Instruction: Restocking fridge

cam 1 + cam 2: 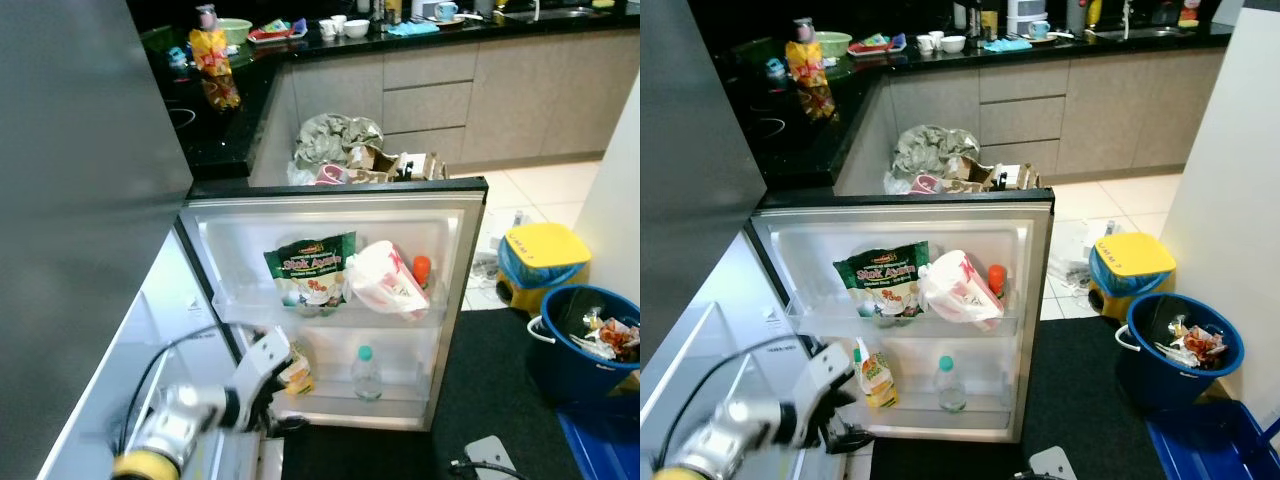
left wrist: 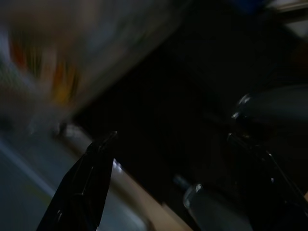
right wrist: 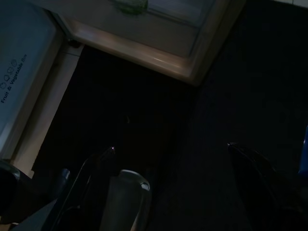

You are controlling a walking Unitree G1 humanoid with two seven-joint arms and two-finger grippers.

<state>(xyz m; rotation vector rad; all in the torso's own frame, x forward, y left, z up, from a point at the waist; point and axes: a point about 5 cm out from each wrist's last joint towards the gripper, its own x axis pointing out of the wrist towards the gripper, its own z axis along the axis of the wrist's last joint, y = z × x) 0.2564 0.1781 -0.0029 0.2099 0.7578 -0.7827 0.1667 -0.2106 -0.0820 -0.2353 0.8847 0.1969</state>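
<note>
The yellow packet (image 1: 872,377) stands in the lower door shelf (image 1: 340,395) of the open fridge door (image 1: 330,300), at about nine o'clock from the water bottle (image 1: 366,372), upright so the rail keeps it in. The left gripper (image 1: 840,415) hangs just beside it at seven o'clock; its fingers (image 2: 86,187) are spread wide and grasp nothing, which suggests release. Above, at twelve o'clock, the green snack bag (image 1: 312,268) and the white pouch (image 1: 388,280) lean on the upper rail. The right gripper (image 3: 168,187) hangs low over the dark mat (image 1: 480,380), fingers apart, empty.
</note>
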